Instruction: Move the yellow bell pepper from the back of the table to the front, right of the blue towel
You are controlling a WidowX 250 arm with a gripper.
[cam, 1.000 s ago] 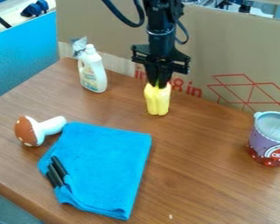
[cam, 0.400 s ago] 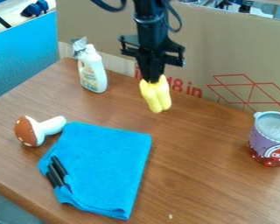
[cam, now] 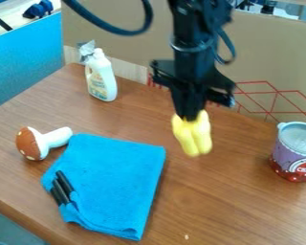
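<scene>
Yellow and lobed, the object [cam: 193,135] is pinched at its upper end by the gripper [cam: 191,116], apparently held above the tabletop [cam: 235,201]. Grasp and lift look done; release is left. Behind, movement is bounded by the cardboard [cam: 267,52]; a broad stretch of wood is framed between the blue cloth [cam: 117,177] and the can [cam: 297,150].
</scene>
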